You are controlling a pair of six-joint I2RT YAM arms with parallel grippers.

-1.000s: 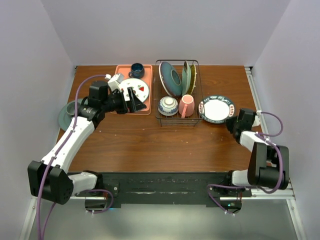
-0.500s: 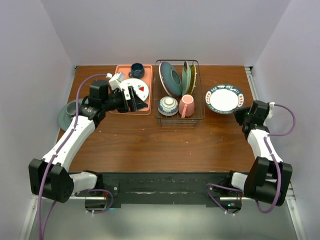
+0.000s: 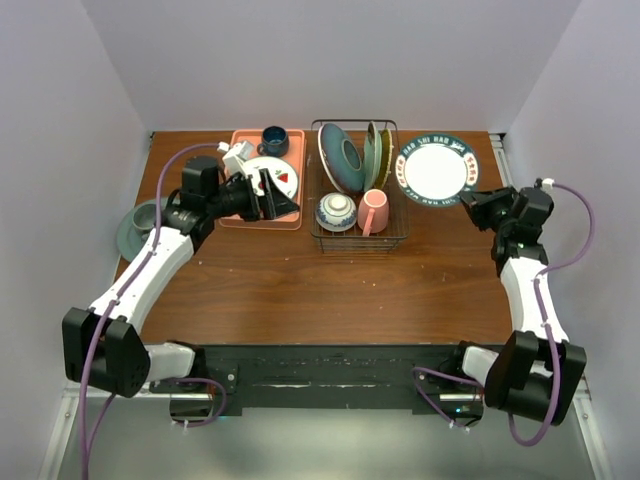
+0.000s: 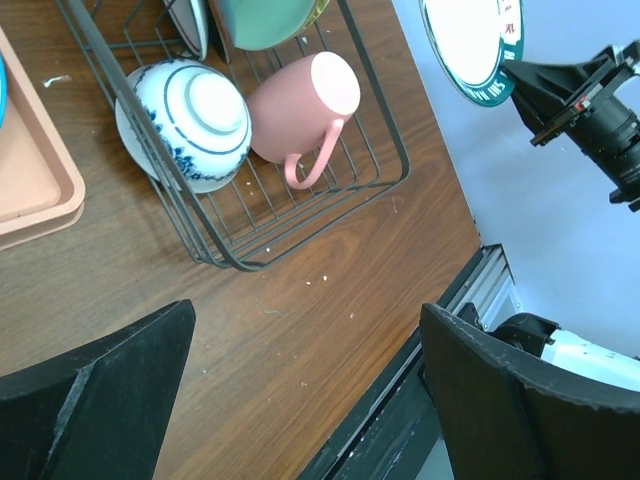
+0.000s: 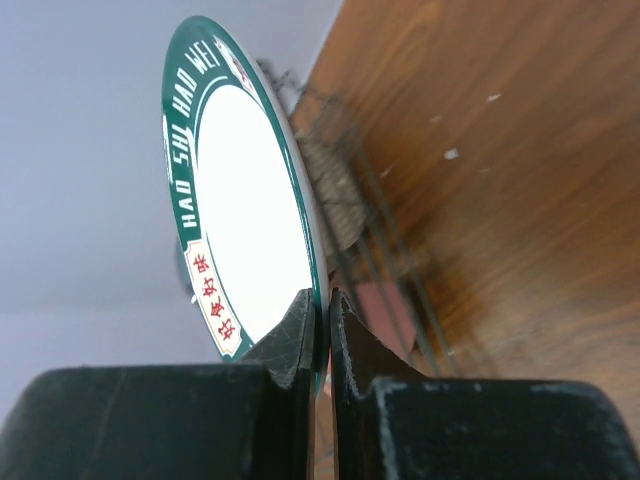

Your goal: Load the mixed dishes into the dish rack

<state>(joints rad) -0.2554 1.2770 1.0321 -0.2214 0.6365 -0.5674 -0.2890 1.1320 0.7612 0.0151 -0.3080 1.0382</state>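
The dark wire dish rack [image 3: 358, 246] holds a pink mug [image 3: 374, 210], a blue-and-white bowl [image 3: 336, 210], an upright blue-grey plate [image 3: 340, 157] and a yellow plate [image 3: 377, 152]. My right gripper [image 3: 470, 200] is shut on the rim of a green-rimmed white plate [image 3: 435, 170], which hangs tilted up in the air at the rack's right side. In the right wrist view both fingers pinch that plate [image 5: 245, 230] at its lower edge. My left gripper [image 3: 275, 198] stands open over the pink tray [image 3: 245, 138], above a white plate with red marks [image 3: 278, 176].
A dark blue mug [image 3: 273, 140] stands at the back of the tray. At the table's left edge a teal-grey plate [image 3: 128, 232] lies with a bowl on it. The left wrist view shows the mug [image 4: 300, 105] and bowl [image 4: 185, 120] in the rack's near corner.
My right arm has lifted the green-rimmed plate off the table beside the rack, carried it toward the back and tilted it upright. The left gripper has barely shifted.
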